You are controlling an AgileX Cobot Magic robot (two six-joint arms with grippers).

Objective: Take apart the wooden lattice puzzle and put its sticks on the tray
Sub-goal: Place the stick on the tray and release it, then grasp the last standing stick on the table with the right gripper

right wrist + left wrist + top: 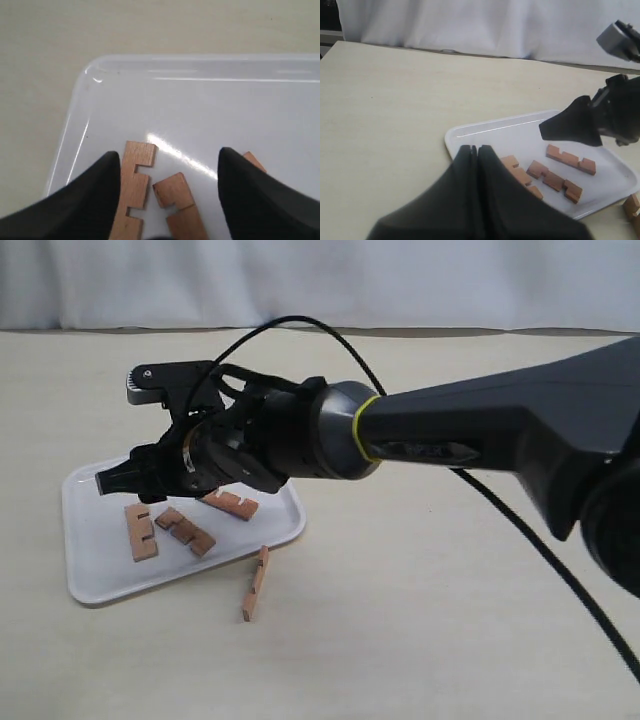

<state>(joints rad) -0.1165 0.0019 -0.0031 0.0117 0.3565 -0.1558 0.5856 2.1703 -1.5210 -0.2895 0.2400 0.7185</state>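
The white tray (85, 575) lies on the pale surface (430, 630) and holds 3 separate notched pieces. The 1st stick (141, 531) and the 2nd stick (186, 531) lie flat just beside each other, and the 3rd stick (230, 503) lies nearer the tray's far right side. The 4th stick (256, 583) is off the tray on the surface, standing on its edge with one end right at the rim; whether it touches the rim cannot be told. No assembled lattice shows. In the exterior view the arm's body covers part of the 3rd stick. In the left wrist view the 4th stick is cut off at the frame's edge, and in the right wrist view a finger hides all but a corner of the 3rd stick. The right pincer (169, 152) hangs over the tray with its fingers spread wide and nothing between them. The left pincer (474, 149) is held well above the table, away from the tray, fingers pressed together, holding nothing visible.
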